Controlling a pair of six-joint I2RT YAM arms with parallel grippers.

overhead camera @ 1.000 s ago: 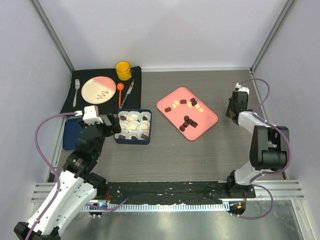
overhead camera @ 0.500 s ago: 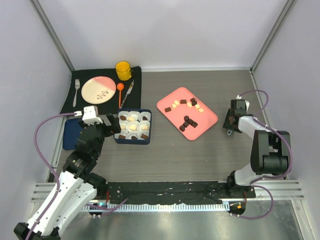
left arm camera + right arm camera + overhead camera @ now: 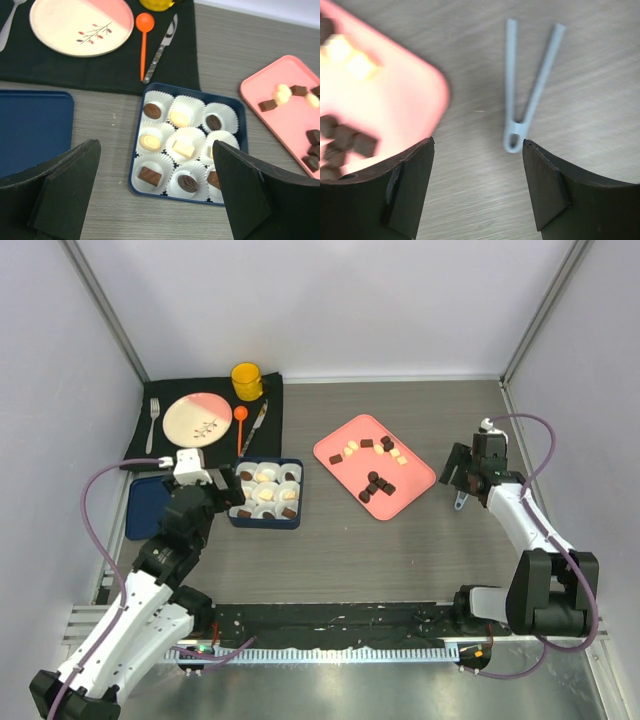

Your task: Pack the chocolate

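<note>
Well, the blue box (image 3: 265, 524) at left holds chocolate (image 3: 152, 110) in paper cups (image 3: 221, 111); more lies loose on the pink tray (image 3: 410, 478). Left gripper (image 3: 156, 145) and right gripper (image 3: 477, 141) gape, holding nothing. Tongs (image 3: 510, 85) lie just right of the tray's edge.

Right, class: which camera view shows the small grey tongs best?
The right wrist view: the tongs lie large and whole, both legs clear. The top external view shows only a tiny pale sliver; the left wrist view misses them.

Brown and cream chocolate pieces (image 3: 372, 478) across pink tray (image 3: 412, 481) and blue box (image 3: 266, 524)
</note>
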